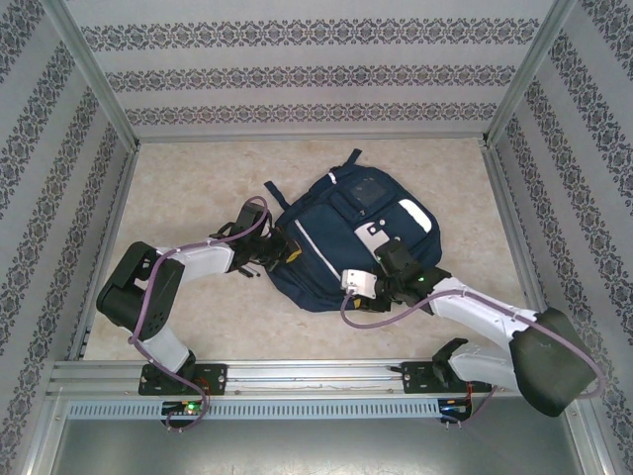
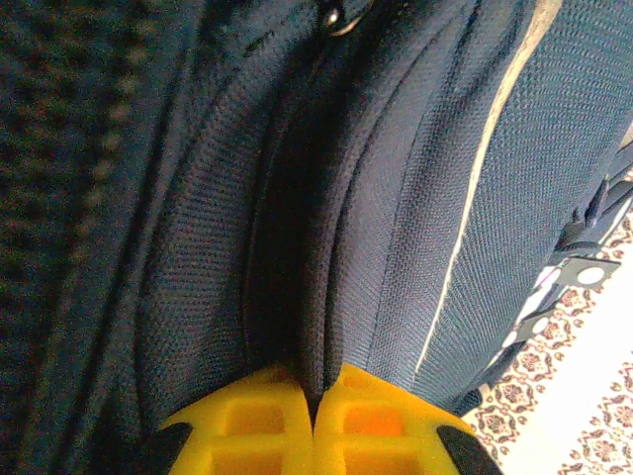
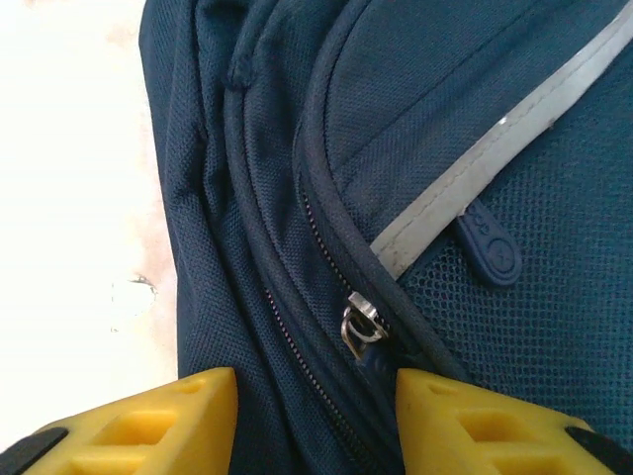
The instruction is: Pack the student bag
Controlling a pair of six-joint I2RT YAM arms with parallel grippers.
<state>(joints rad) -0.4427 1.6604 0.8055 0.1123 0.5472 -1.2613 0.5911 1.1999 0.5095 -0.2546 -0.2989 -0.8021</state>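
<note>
- Yellow jaws of the left gripper [image 2: 315,396] are pressing together, and their tips are pinching a raised fold of dark navy fabric on the student bag [image 2: 415,198].
- From the left wrist, that fold is running away from the jaws between two padded panels. A pale piping line [image 2: 475,198] is crossing the panel to its right, and a small metal ring [image 2: 341,18] is showing at the upper edge.
- Jaws of the right gripper [image 3: 316,396] are standing spread, one on either side of a zip seam on the bag and gripping nothing.
- Between them a metal zipper pull [image 3: 361,329] is lying, well clear of one jaw and just beside the other.
- Beyond it, a grey reflective stripe [image 3: 495,178] is crossing the pocket panel, with a navy rubber tab [image 3: 490,247] hanging over a mesh section just under it.
- From above, the bag is lying flat on the beige marbled worktop [image 1: 198,178], near the middle and slightly right, with white patches facing up and one strap [image 1: 346,161] trailing toward the far wall.
- Left arm [image 1: 148,287] is reaching in to the bag's left edge, and right arm [image 1: 485,317] is reaching in to its near right edge.
- Patterned walls [image 1: 297,79] are enclosing three sides, and an aluminium rail [image 1: 297,374] is carrying both arm bases at the near edge.
</note>
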